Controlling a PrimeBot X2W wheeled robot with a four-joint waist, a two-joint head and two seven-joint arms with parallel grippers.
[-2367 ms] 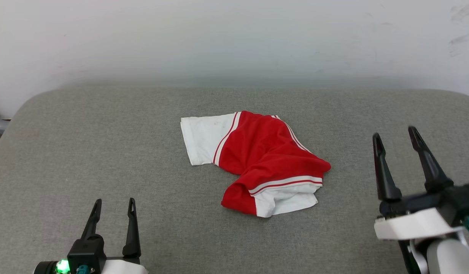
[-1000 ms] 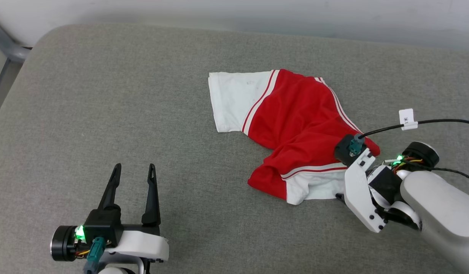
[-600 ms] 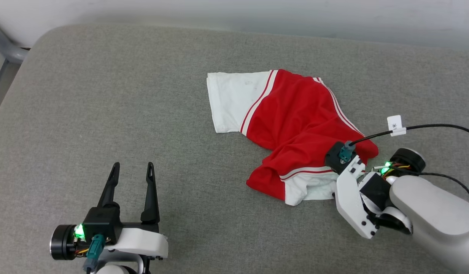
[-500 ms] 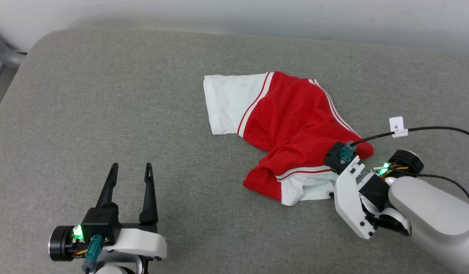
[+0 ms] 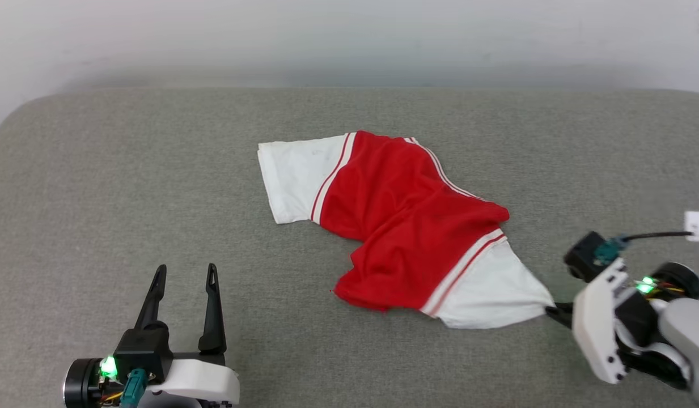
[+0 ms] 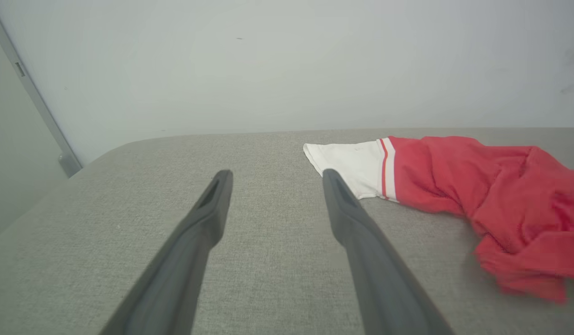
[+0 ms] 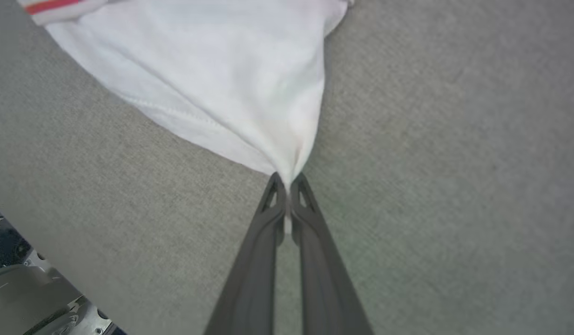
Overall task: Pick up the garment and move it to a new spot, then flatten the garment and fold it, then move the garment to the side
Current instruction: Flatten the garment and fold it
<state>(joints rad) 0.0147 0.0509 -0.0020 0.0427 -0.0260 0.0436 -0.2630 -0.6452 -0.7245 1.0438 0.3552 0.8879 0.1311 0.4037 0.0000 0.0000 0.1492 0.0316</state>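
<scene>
The garment (image 5: 406,226), a red shirt with white sleeves and red-and-white stripe trim, lies crumpled on the grey cushioned surface (image 5: 128,187). My right gripper (image 7: 287,184) is shut on the tip of its near white sleeve (image 5: 491,289), pulling the cloth into a taut point toward the right. In the head view that gripper (image 5: 553,310) sits low at the sleeve's right tip. My left gripper (image 5: 182,272) stands open at the lower left, well apart from the shirt, nothing between its fingers (image 6: 347,209). The far white sleeve (image 6: 352,160) lies flat. No lettering shows.
A pale wall (image 5: 349,39) rises behind the cushion. The cushion's near edge (image 7: 49,232) shows in the right wrist view, with robot parts (image 7: 21,298) below it. A black cable with a white tag (image 5: 695,224) runs from my right wrist.
My right gripper has closed on the near white sleeve and drawn it out to the right, stretching it flat. The head camera has shifted. The left gripper stays open in place.
</scene>
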